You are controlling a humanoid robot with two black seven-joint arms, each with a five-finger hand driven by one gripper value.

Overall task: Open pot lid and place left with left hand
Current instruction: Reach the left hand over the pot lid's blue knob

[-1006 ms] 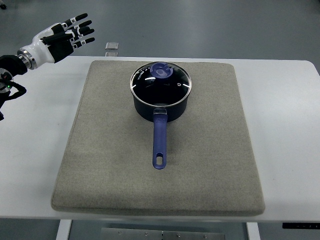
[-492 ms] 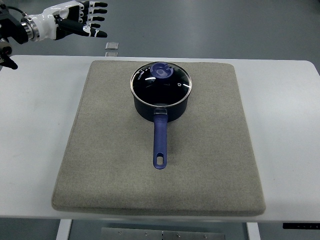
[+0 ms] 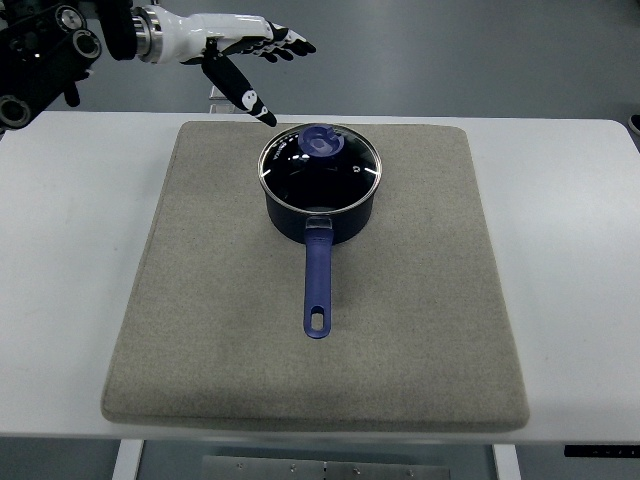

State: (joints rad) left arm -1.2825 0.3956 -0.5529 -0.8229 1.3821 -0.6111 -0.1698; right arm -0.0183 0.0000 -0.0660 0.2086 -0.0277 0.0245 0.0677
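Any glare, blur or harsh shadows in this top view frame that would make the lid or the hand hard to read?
Top view: sharp and evenly lit; the glass lid with a blue knob carries a few small bright reflections but stays readable; the dark blue saucepan casts only a soft shadow on the grey felt mat; the white and black left hand shows no obvious motion blur, fingers spread.

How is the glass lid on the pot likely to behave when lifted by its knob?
The lid looks like rigid glass with a metal rim, so probably stiff and breakable. Its blue knob is small and smooth, so it may slip or swing in the open left hand.
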